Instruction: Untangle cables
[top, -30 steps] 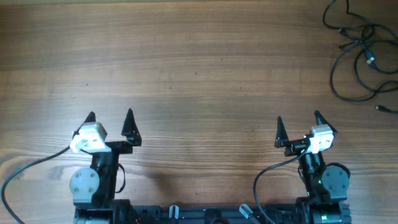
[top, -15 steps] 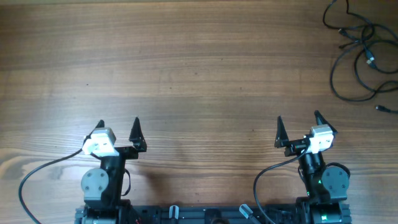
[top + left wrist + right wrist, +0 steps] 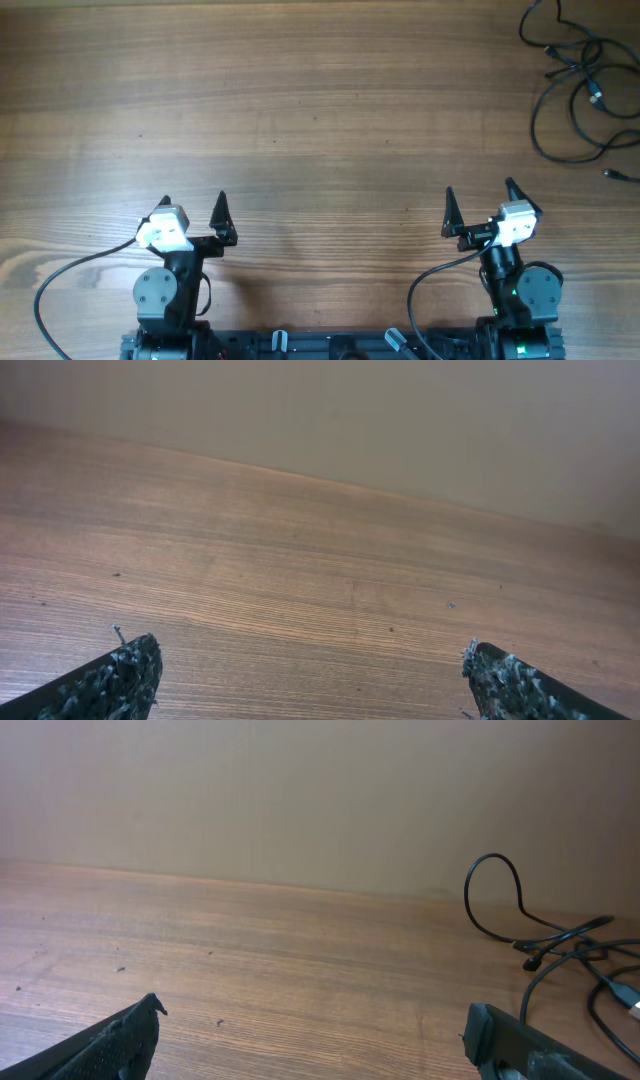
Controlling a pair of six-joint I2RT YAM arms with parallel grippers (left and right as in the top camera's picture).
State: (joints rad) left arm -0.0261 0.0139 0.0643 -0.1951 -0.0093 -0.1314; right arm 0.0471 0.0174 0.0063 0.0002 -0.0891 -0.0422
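Black cables (image 3: 583, 72) run off the overhead view's right edge; left fingers (image 3: 220, 208) and right fingers (image 3: 449, 208) spread, empty.

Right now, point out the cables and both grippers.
cables (image 3: 541, 938): right wrist view, on the crossing strands of the clump.
left gripper (image 3: 192, 197): overhead view, midway between its open jaws.
right gripper (image 3: 479, 187): overhead view, midway between its open jaws.

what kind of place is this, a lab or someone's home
Most likely a robotics lab or test bench, not a home. The left gripper and right gripper sit open at one edge of a wooden table, a plain wall stands behind it, and the cables lie tangled at its far right.
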